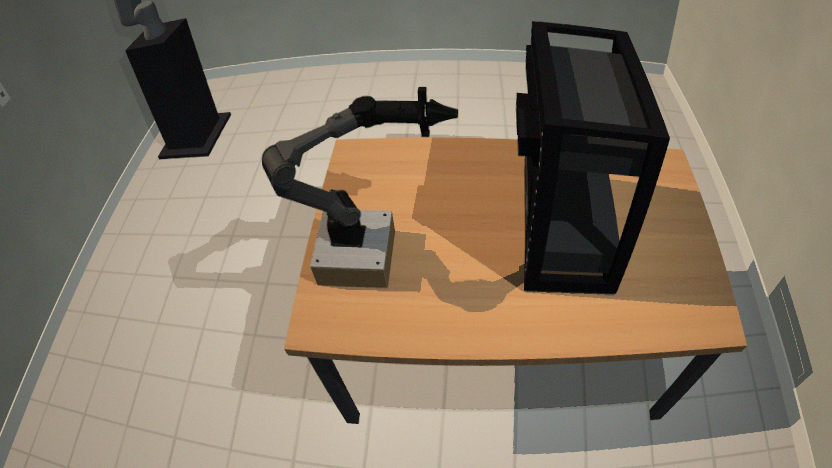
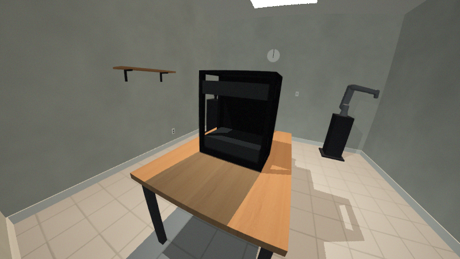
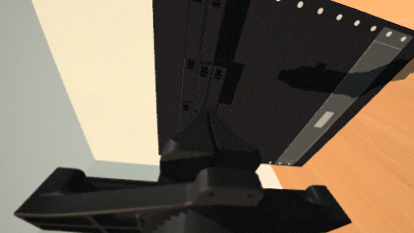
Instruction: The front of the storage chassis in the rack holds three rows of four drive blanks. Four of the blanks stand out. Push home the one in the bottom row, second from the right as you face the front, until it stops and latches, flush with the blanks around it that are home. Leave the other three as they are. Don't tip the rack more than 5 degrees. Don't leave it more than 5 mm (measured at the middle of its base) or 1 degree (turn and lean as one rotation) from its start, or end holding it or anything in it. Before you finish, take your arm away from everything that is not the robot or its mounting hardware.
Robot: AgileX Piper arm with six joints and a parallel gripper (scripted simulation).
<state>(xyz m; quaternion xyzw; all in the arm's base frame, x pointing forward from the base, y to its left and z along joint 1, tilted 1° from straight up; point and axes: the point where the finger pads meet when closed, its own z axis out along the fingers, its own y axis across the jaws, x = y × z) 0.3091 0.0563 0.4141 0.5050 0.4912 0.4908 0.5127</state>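
Observation:
The black rack [image 1: 587,157] stands on the right half of the wooden table [image 1: 512,250]; it also shows from behind in the exterior view [image 2: 239,119]. The storage chassis [image 1: 526,125] sits high in the rack and sticks out toward my arm. My gripper [image 1: 450,111] is shut and empty, level with the chassis and a short way left of it, above the table's far edge. In the wrist view the shut fingertips [image 3: 209,116] point at the dark chassis front [image 3: 204,70], where a few blanks show as small squares. I cannot tell the bottom-row blank apart there.
My arm's grey base block [image 1: 353,248] sits at the table's left edge. A black pedestal with another arm [image 1: 174,87] stands on the floor at the far left, also in the exterior view [image 2: 337,135]. A wall shelf [image 2: 144,70] hangs far behind.

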